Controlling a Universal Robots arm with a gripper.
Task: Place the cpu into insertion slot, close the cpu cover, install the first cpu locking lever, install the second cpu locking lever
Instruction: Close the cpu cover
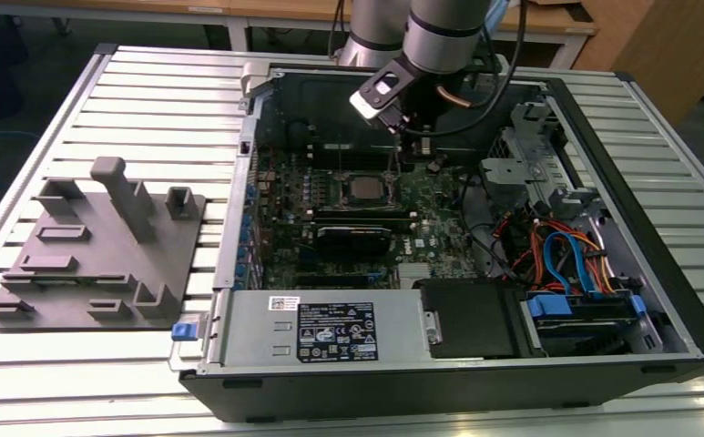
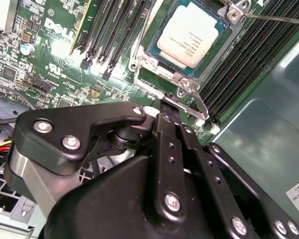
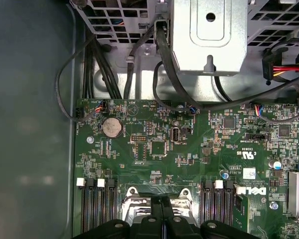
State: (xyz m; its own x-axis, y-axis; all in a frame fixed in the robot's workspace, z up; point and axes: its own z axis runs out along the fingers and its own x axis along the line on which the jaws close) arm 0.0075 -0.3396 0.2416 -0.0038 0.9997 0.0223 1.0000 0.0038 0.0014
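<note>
The cpu (image 1: 358, 188) (image 2: 189, 37), a dull silver square chip, lies in the insertion slot (image 2: 152, 50) on the green board. The silver cpu cover (image 2: 162, 79) (image 3: 132, 198) stands raised open beside the chip, with its tab towards my fingertips. A thin metal lever rod (image 2: 274, 19) runs out from the socket's far corner. My gripper (image 1: 415, 150) (image 2: 165, 105) (image 3: 162, 201) hangs just beside the socket, on the tab side. Its black fingers (image 2: 167, 144) are pressed together and shut. Nothing is pinched between them.
Long black memory slots (image 2: 114, 25) (image 3: 94, 204) flank the socket on both sides. A metal drive cage (image 3: 209, 35) and black cables (image 3: 164, 64) sit beyond the board. A power-supply box (image 1: 327, 332) fills the case's near end. A grey fixture plate (image 1: 96, 246) lies at the exterior view's left.
</note>
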